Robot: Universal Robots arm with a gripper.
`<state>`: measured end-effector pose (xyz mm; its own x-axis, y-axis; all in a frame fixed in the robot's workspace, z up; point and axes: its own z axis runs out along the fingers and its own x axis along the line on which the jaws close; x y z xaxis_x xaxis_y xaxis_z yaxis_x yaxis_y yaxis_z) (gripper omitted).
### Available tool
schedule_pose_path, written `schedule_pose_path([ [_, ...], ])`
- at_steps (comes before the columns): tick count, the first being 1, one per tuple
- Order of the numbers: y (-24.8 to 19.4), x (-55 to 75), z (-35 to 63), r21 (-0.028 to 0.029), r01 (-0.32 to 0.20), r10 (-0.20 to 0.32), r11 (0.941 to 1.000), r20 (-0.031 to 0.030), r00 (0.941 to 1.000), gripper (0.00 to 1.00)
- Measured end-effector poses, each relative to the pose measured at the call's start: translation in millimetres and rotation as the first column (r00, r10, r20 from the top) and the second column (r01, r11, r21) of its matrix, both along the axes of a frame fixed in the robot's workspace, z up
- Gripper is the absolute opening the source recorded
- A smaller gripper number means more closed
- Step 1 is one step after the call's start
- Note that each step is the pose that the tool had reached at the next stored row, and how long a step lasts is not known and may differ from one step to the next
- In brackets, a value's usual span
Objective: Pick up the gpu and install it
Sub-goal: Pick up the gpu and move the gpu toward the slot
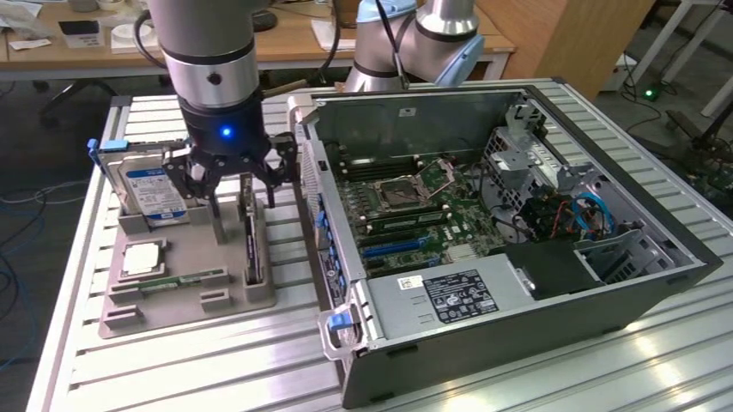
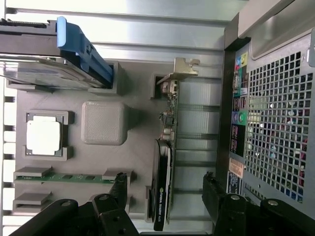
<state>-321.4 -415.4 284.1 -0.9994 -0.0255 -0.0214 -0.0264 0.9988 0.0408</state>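
Pincer [image 1: 243, 202] is seen released, astride the thin, flat, dark gpu card [image 2: 164, 191] with silvery end bracket, stood on edge in a grey holder [image 2: 140, 142] on the slatted metal counter [image 1: 516, 378]; card is judged light, stiff, fragile, best taken by its flat faces.

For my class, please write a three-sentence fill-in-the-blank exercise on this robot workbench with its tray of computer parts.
1. The gripper straddles the gpu with its jaws ____.
2. The gpu stands on its ____ in the grey tray.
3. The rail clipped to the hard drive is coloured ____.

Missing words: open; edge; blue.
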Motion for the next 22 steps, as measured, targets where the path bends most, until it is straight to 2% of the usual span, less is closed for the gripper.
schedule_pose_path([
  [22,0.0,0.3,-16.8,0.0001,0.0,0.0,1.0,0.0,1.0,0.72],
])
